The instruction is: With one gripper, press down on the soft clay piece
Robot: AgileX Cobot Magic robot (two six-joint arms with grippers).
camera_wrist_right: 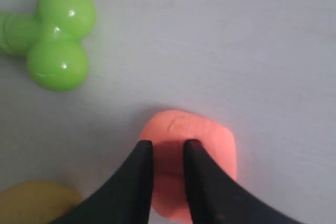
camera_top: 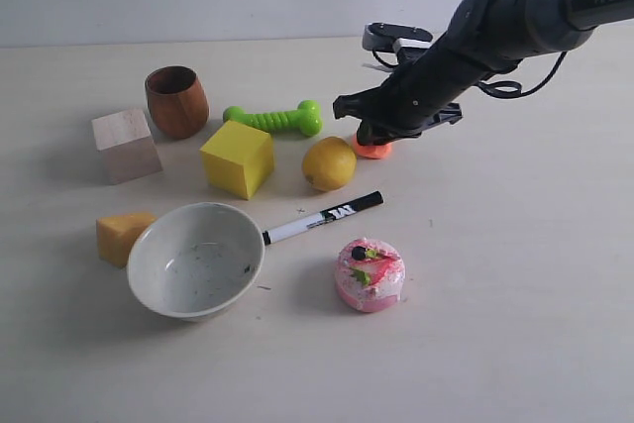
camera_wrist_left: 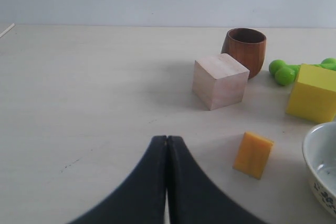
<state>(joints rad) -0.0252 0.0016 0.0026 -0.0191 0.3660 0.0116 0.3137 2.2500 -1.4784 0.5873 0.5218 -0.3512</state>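
Right gripper [camera_wrist_right: 168,145]: fingers narrowly apart, tips at soft clay piece [camera_wrist_right: 210,135].
Place: 2 o'clock of lemon [camera_top: 329,162].
Progress: contact seemingly made; full press remains.
Left gripper [camera_wrist_left: 167,140]: fingers together.

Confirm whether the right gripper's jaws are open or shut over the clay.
Slightly open: on the right gripper, the wrist view shows a narrow gap between the jaws, with the soft clay piece visible through it.

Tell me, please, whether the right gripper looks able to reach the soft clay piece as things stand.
Probably yes: the right gripper hangs right over the soft clay piece, nothing between them; the lemon and green toy lie aside.
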